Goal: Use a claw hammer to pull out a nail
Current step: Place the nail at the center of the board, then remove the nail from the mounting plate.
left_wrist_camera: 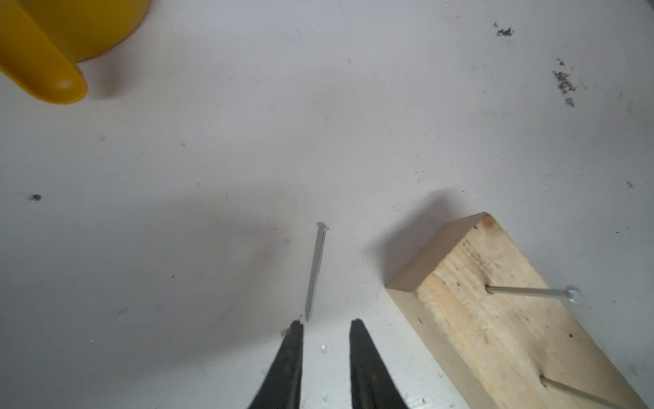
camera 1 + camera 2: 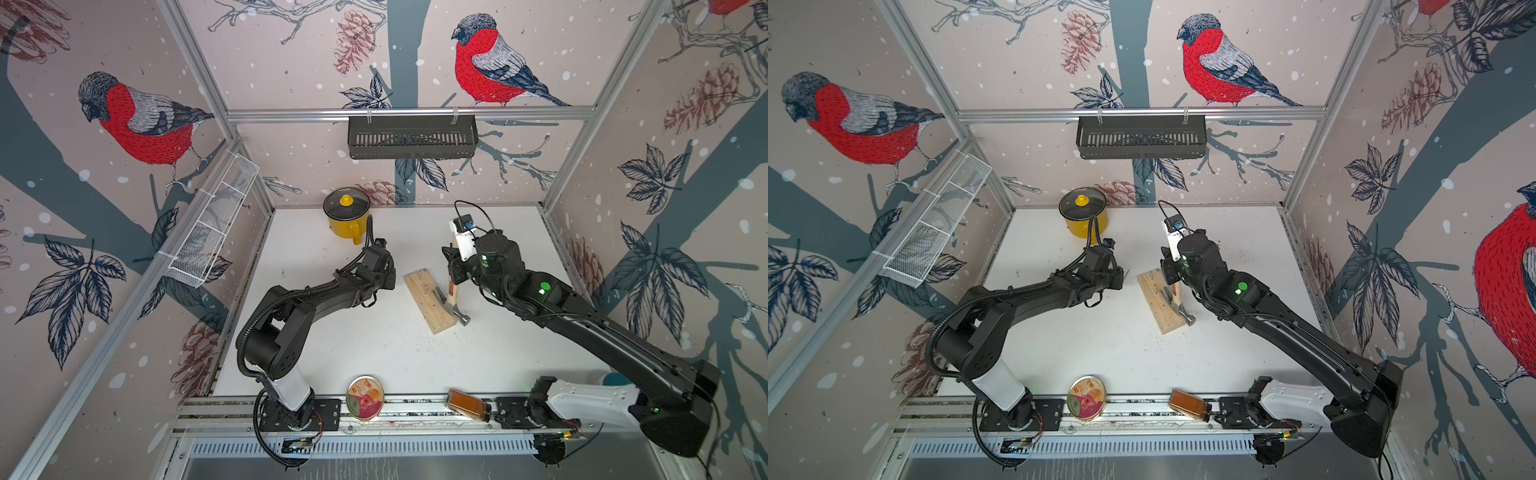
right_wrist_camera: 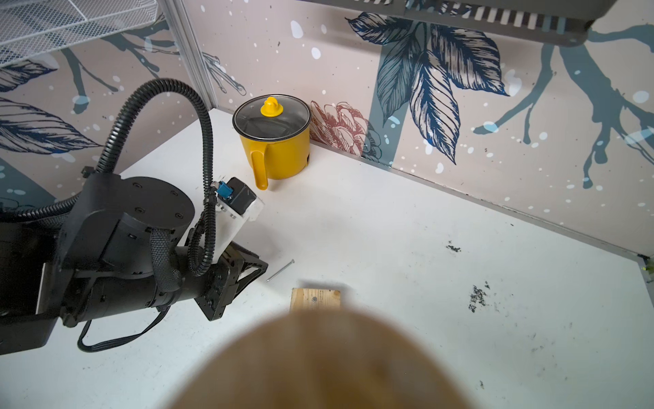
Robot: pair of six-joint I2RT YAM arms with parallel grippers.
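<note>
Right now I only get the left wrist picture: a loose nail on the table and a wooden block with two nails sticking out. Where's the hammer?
Observer: In both top views the hammer has its steel head lying over the wooden block.
Visitor: Is anything holding it?
Observer: Yes, the right gripper is shut on its pale handle.
Visitor: And the yellow thing in my corner?
Observer: That's a yellow pot with a glass lid, standing by the back wall.
</note>
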